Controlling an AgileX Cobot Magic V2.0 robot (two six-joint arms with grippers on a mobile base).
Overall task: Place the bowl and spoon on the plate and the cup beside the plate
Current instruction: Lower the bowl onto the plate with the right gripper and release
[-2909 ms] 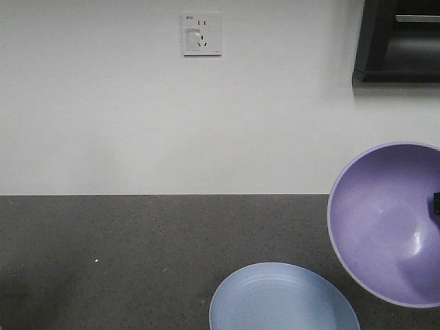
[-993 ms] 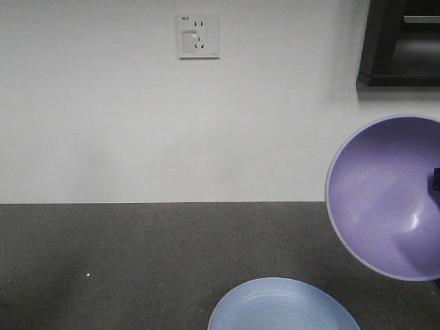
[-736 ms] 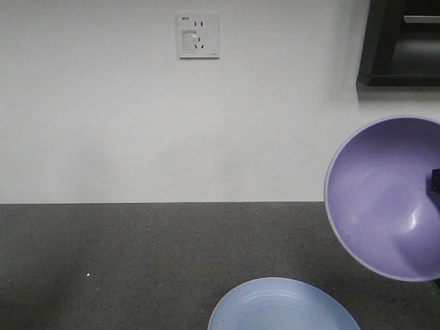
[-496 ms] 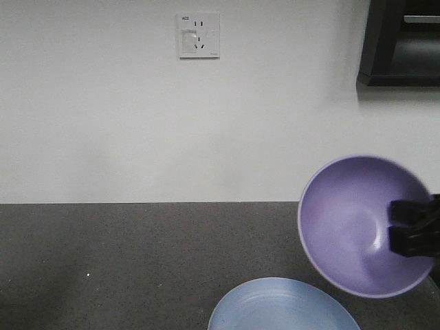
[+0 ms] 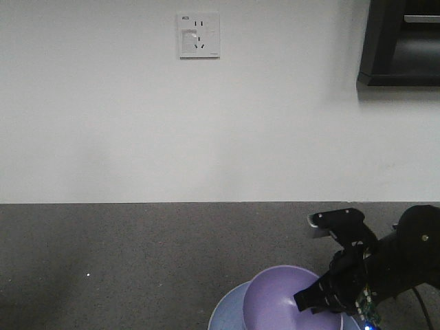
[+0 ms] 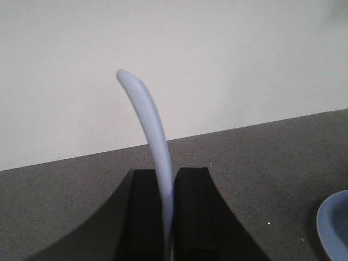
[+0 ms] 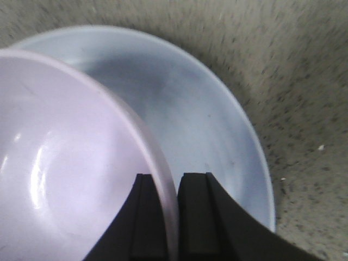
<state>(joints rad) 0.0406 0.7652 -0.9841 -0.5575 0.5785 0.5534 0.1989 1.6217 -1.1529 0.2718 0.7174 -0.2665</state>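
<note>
The lavender bowl (image 5: 278,302) is down over the light-blue plate (image 5: 223,317) at the bottom edge of the front view; I cannot tell if it touches. My right gripper (image 5: 322,297) is shut on the bowl's right rim. In the right wrist view the bowl (image 7: 65,174) covers the plate's (image 7: 212,119) left part, with the rim pinched in the right gripper (image 7: 173,176). My left gripper (image 6: 168,173) is shut on the pale spoon (image 6: 147,114), whose end curves up above the fingers. The plate's edge (image 6: 336,225) shows at the lower right there. The cup is out of view.
A dark speckled counter (image 5: 124,261) runs to a white wall with a socket (image 5: 199,34). A dark cabinet (image 5: 402,41) hangs at the upper right. The right arm (image 5: 405,265) stands over the counter's right side.
The bowl, held raised and tilted at the right before, has come down and leftward onto the plate's area with the right gripper still on its rim.
</note>
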